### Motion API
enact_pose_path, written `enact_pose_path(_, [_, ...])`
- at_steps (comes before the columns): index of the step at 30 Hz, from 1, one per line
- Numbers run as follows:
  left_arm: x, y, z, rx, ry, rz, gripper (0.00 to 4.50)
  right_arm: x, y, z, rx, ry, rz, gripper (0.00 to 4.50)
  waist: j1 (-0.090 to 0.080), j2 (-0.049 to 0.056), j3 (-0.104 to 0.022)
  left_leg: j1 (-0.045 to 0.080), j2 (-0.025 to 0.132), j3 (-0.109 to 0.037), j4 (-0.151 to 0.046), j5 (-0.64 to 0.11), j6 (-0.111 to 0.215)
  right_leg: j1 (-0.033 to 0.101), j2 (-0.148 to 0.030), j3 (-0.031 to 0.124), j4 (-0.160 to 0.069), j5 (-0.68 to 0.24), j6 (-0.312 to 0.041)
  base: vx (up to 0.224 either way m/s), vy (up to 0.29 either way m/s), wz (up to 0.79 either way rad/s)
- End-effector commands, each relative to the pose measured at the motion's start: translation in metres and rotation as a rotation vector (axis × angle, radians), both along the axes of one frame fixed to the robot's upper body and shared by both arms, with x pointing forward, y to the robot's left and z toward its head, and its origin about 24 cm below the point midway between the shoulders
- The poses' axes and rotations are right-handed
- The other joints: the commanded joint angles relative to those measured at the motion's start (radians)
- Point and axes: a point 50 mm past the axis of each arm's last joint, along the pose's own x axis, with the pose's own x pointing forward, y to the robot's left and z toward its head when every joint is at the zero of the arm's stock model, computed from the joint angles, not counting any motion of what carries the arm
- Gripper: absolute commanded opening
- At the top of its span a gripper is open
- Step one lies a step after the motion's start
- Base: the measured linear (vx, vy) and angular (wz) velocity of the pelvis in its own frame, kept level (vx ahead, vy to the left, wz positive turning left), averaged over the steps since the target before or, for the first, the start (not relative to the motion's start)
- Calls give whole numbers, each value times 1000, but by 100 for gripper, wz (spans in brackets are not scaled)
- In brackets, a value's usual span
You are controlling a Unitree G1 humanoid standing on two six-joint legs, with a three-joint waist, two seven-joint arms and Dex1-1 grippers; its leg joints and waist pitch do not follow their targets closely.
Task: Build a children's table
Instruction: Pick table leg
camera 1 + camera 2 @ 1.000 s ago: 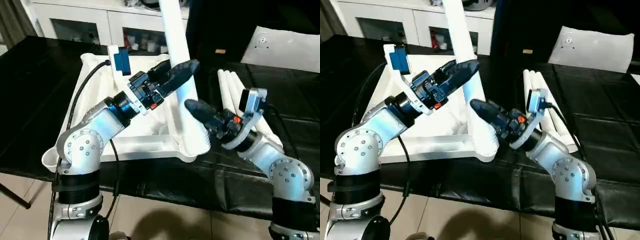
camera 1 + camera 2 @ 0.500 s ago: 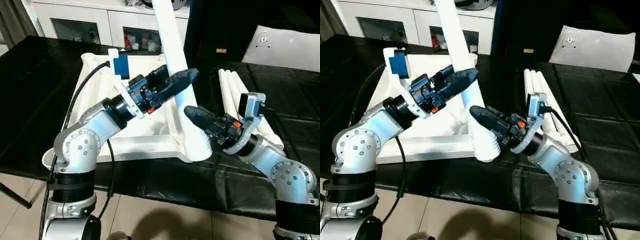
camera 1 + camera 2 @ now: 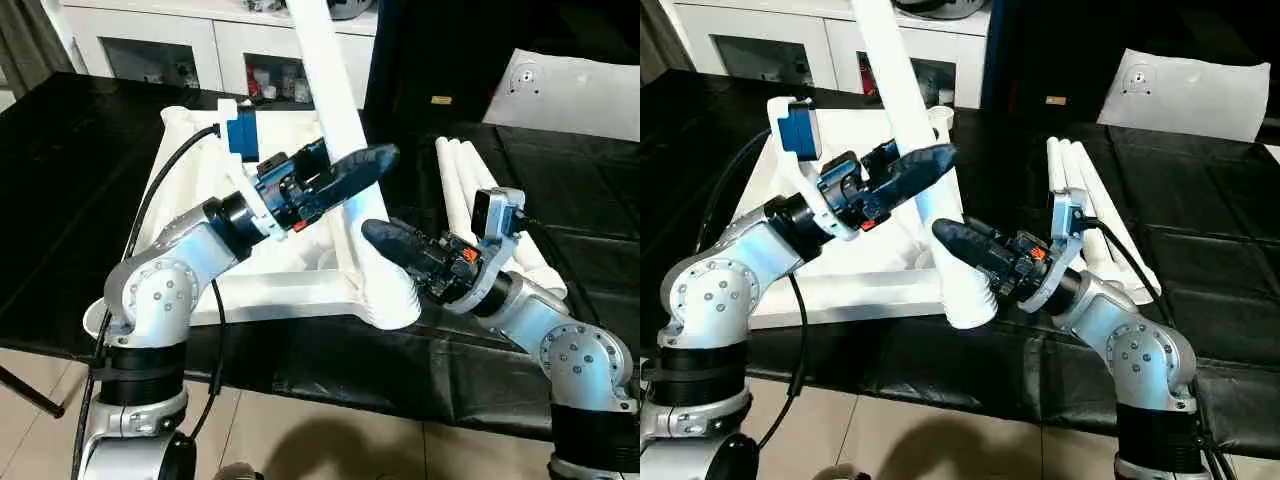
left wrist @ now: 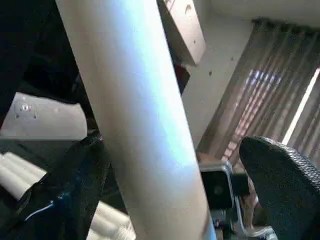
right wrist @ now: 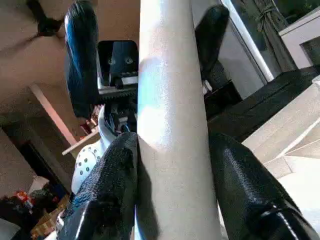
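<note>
tabletop (image 3: 190, 180): 1 | legs: 1 standing (image 3: 335, 110), 3 lying (image 3: 462, 185) | left gripper (image 3: 345, 175) wide | right gripper (image 5: 165, 200) clamps standing leg

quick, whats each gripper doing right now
Left gripper: open, fingers wide on either side of the standing leg.
Right gripper: shut on the leg, lower down near the corner socket.

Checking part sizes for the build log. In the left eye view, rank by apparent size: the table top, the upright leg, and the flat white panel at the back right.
1. Table top, partly behind the left arm.
2. Upright leg, cut off by the frame's upper edge.
3. Flat white panel, though it lies farther away, so its true size is unsure.
</note>
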Motion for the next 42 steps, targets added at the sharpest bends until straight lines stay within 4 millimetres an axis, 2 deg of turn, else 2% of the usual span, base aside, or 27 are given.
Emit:
enact_pose_path(1, [-3, -1, -1, 60, -52, -7, 413, -2, -1, 4, -3, -32, 13, 181, 1, 3, -59, 4, 17, 7, -66, -67, -7, 61, -63, 32, -83, -41, -161, 0, 0, 0])
enact_pose_path(3, [-1, 1, -4, 105, -83, 5, 413, -2, -1, 4, -7, -32, 17, 181, 0, 4, -58, 5, 18, 6, -67, -72, -6, 60, -64, 32, -84, -49, -154, 0, 0, 0])
enact_pose_path(5, [-1, 2, -4, 118, -97, 7, 391, -2, -1, 3, -11, -31, 19, 181, 1, 3, -59, 5, 18, 7, -66, -69, -6, 61, -64, 33, -83, -46, -151, 0, 0, 0])
enact_pose_path(6, [0, 4, -5, 121, -99, 10, 375, -2, -1, 3, -15, -30, 22, 181, 0, 4, -60, 4, 18, 7, -67, -69, -8, 61, -64, 32, -81, -40, -154, 0, 0, 0])
enact_pose_path(9, [3, 7, -6, 142, -106, 32, 369, -3, 0, 1, -23, -28, 26, 181, 0, 3, -60, 4, 18, 7, -66, -63, -8, 61, -64, 32, -80, -21, -163, 0, 0, 0])
enact_pose_path(10, [4, 9, -7, 166, -119, 38, 342, -3, -1, 0, -27, -26, 28, 181, 0, 4, -60, 4, 17, 7, -66, -64, -8, 61, -64, 32, -80, -20, -162, 0, 0, 0])
enact_pose_path(14, [6, 13, -7, 198, -163, 58, 320, -3, 0, -1, -32, -23, 34, 181, 0, 1, -60, 5, 18, 7, -67, -68, -8, 60, -64, 32, -80, -29, -162, 0, 0, 0])
enact_pose_path(16, [8, 16, -6, 211, -174, 65, 287, -3, 0, -2, -34, -22, 35, 181, 1, 2, -60, 5, 18, 8, -67, -69, -9, 60, -66, 33, -79, -33, -165, 0, 0, 0])
enact_pose_path(21, [9, 17, -8, 248, -187, 59, 268, -3, 1, -3, -37, -22, 39, 181, 3, 2, -61, 4, 18, 8, -65, -58, -9, 61, -66, 32, -75, -6, -170, 0, 0, 0])
enact_pose_path(30, [4, 9, -8, 100, -74, -11, 251, -4, 1, -6, -48, -24, 33, 181, 4, 1, -61, 3, 16, 9, -63, -68, -11, 62, -66, 32, -74, -7, -193, 0, 0, 0])
enact_pose_path(32, [4, 8, -6, 65, -55, -8, 231, -3, 1, -6, -53, -28, 27, 181, 4, 3, -62, 3, 17, 9, -63, -65, -8, 63, -66, 32, -74, -4, -193, 0, 0, 0])
enact_pose_path(34, [7, 7, 0, 7, -26, 9, 222, -2, 1, -7, -65, -34, 11, 181, 4, -1, -62, 2, 15, 11, -60, -57, -5, 64, -64, 32, -73, 11, -198, 0, 0, 0])
enact_pose_path(36, [9, 6, 3, 6, -20, 16, 216, -1, 1, -8, -81, -38, 0, 181, 5, -1, -62, 2, 15, 10, -61, -57, -2, 65, -64, 32, -74, 9, -196, 0, 0, 0])
enact_pose_path(38, [11, 6, 2, 44, -18, 24, 208, 1, 1, -9, -99, -42, -8, 181, 4, -3, -61, 2, 14, 10, -62, -54, 4, 63, -63, 32, -77, -10, -179, 0, 0, 0])
enact_pose_path(42, [14, 7, -1, 85, 19, 47, 201, 3, 2, -10, -124, -50, -19, 181, 3, 1, -62, 2, 15, 8, -61, -44, 0, 64, -63, 31, -74, 1, -174, 0, 0, 0])
